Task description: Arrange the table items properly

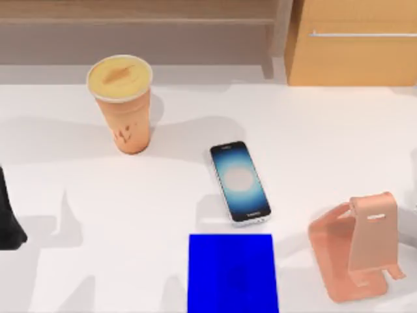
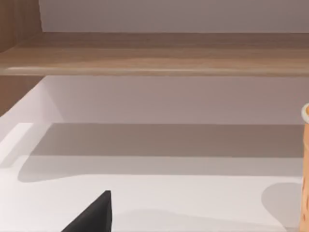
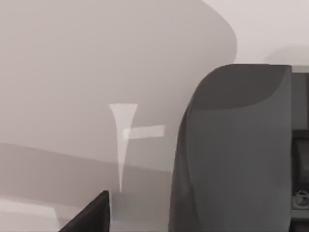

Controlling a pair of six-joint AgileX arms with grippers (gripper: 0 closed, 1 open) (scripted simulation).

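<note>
Starting nearest me, the blue pad and pink stand sit at the front edge, and the smartphone lies flat just beyond the pad. My left gripper waits at the table's left edge. The right gripper is close beside what looks like the dark grey mouse. I cannot tell either gripper's opening. Farthest back stands the tall cup. It looks top-heavy, so a low sweep from the left arm could topple it.
</note>
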